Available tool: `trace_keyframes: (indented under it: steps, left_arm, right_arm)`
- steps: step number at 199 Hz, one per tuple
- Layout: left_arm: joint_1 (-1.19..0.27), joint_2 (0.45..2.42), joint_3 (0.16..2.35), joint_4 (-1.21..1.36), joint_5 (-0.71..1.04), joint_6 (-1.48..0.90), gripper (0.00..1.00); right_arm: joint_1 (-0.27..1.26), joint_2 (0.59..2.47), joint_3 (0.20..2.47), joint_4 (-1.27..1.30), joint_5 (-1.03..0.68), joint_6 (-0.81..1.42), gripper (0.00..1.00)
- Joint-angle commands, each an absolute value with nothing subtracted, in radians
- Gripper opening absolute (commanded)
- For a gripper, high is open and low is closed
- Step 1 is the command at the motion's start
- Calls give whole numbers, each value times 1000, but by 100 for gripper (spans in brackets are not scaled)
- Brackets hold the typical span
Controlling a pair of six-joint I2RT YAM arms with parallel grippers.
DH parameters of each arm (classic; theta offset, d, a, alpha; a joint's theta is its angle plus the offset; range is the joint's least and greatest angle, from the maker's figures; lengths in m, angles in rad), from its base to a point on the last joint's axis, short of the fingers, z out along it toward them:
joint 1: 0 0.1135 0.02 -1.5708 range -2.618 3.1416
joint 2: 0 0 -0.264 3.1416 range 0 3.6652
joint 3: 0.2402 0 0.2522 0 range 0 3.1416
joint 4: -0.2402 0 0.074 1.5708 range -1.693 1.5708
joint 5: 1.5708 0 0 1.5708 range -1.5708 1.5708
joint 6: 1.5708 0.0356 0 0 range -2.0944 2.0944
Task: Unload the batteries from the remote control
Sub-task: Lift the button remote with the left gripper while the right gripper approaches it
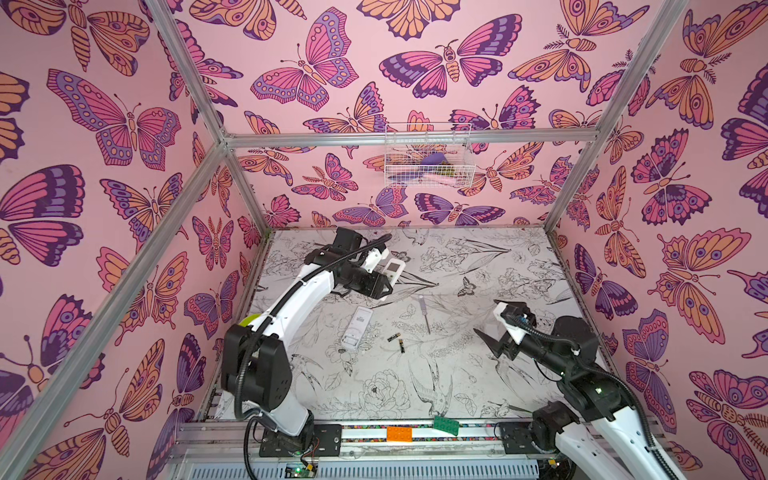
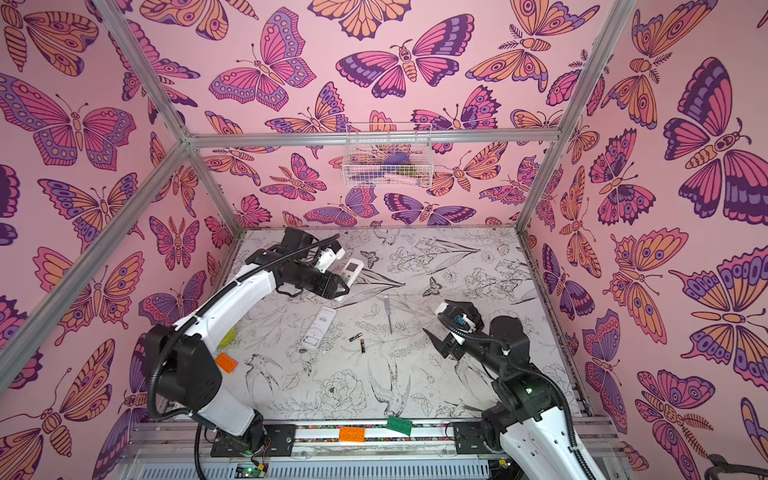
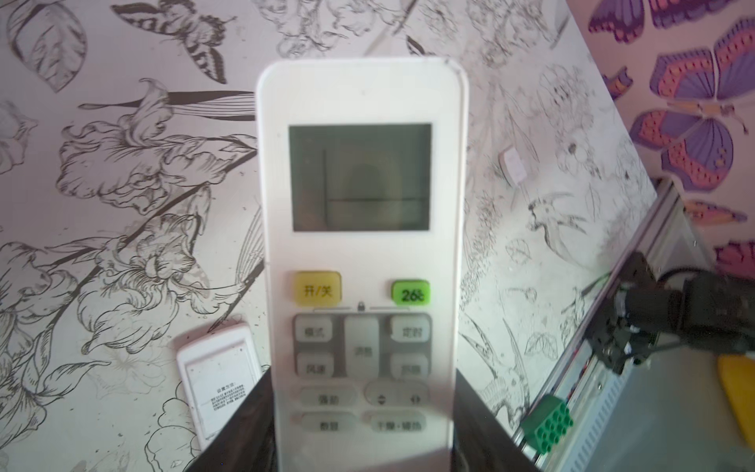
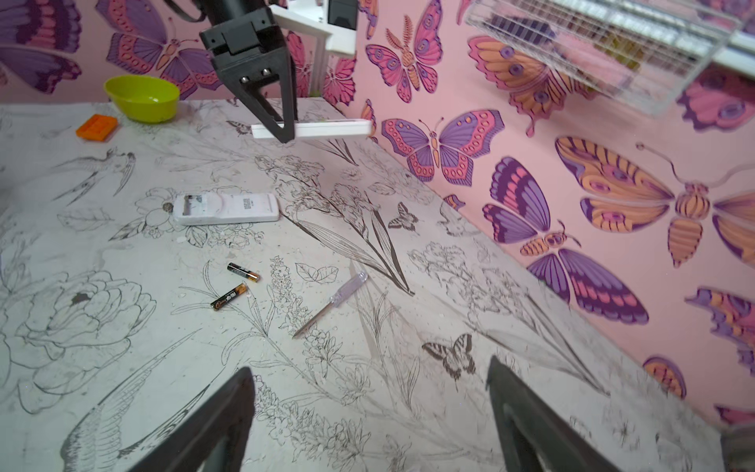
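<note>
Two batteries (image 4: 243, 271) (image 4: 228, 297), slim black cylinders with gold ends, are lying loose near the middle of the tabletop (image 1: 478, 374), close together but not touching. Being round, they would probably roll easily on the printed cloth. Just beside them, toward the left edge, a second remote (image 4: 226, 208) is lying back-up with its battery bay open. The bay looks emptied, so these two probably came from it.

The white remote control (image 3: 361, 204) is hanging above the far left corner. The left gripper (image 1: 384, 289) is clenching its jaws on the remote's smooth plastic sides at the button end. Its screen and rubbery buttons are facing up, so its battery door is hidden underneath and I cannot tell whether it is off. Holding it in the air probably leaves that underside open to the other arm.

The right gripper (image 4: 369, 365) is hovering near the right edge with its jaws released and nothing between them. A clear-handled screwdriver (image 4: 331, 302) is lying between it and the batteries.
</note>
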State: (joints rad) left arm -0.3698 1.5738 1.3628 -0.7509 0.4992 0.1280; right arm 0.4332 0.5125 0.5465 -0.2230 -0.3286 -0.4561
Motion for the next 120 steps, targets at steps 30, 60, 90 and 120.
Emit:
trace_keyframes:
  steps: [30, 60, 90, 120]
  left_arm:
    - [-390, 1413, 1192, -709, 583, 341, 1]
    - [-373, 1375, 1124, -713, 746, 384, 0]
    - [-360, 1353, 1083, -713, 839, 429, 0]
    - [-357, 1357, 1083, -726, 799, 435, 0]
  right_arm:
    - [714, 733, 628, -129, -117, -876, 90]
    - [718, 861, 694, -89, -219, -755, 89]
    - [728, 950, 751, -126, -316, -836, 88]
    - [842, 1006, 764, -87, -182, -1109, 86]
